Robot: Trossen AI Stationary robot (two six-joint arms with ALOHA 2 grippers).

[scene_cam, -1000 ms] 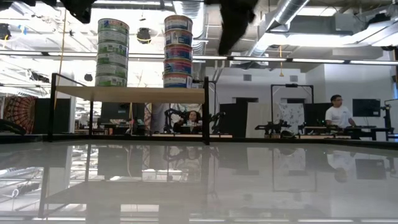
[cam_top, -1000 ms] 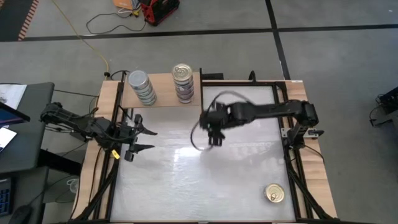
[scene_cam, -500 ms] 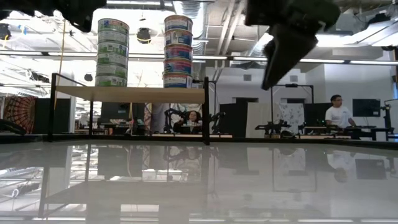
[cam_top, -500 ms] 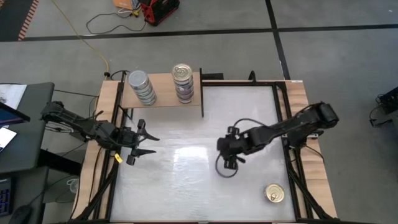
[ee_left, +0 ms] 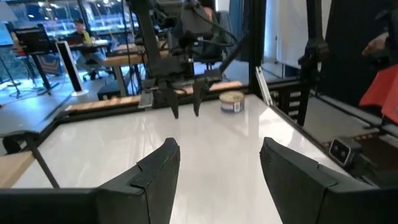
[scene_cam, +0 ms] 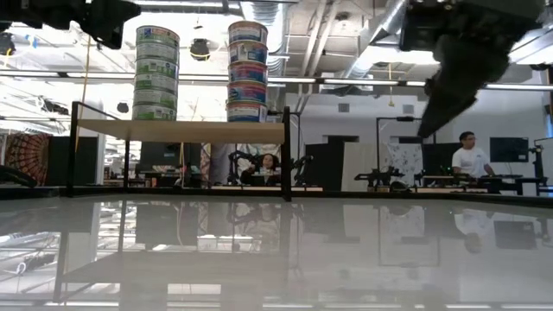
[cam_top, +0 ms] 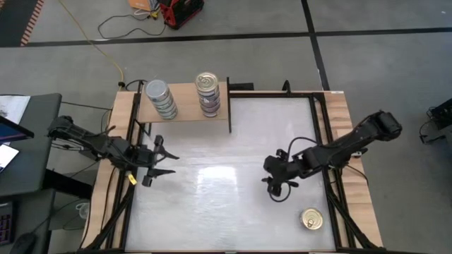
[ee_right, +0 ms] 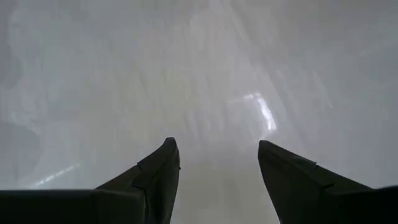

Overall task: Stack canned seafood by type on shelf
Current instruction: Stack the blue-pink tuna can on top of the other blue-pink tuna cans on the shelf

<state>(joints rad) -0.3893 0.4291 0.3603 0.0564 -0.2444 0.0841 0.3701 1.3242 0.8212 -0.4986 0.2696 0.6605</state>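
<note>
The shelf (cam_top: 185,111) is a light wood board with a dark upright panel at its right end, standing at the table's far left. Two stacks of tins stand on it: a silver-lidded stack (cam_top: 159,97) (scene_cam: 156,73) and a gold-lidded stack (cam_top: 207,90) (scene_cam: 247,71). One gold-lidded tin (cam_top: 311,219) (ee_left: 232,102) sits flat on the table near the near right corner. My right gripper (cam_top: 277,190) (ee_right: 217,149) hangs open above bare table, a short way to the far left of that tin. My left gripper (cam_top: 159,161) (ee_left: 217,155) is open at the table's left edge.
The white tabletop (cam_top: 212,204) shines and mirrors the room. Wooden side rails and dark frame bars (cam_top: 332,190) run along the left and right edges. In the low view people sit at desks (scene_cam: 471,160) far behind the table.
My right gripper has swept from beside the shelf's right end across the table toward the near right, toward the lone gold tin, staying open and holding nothing. The tin stacks and the lone tin have not moved.
</note>
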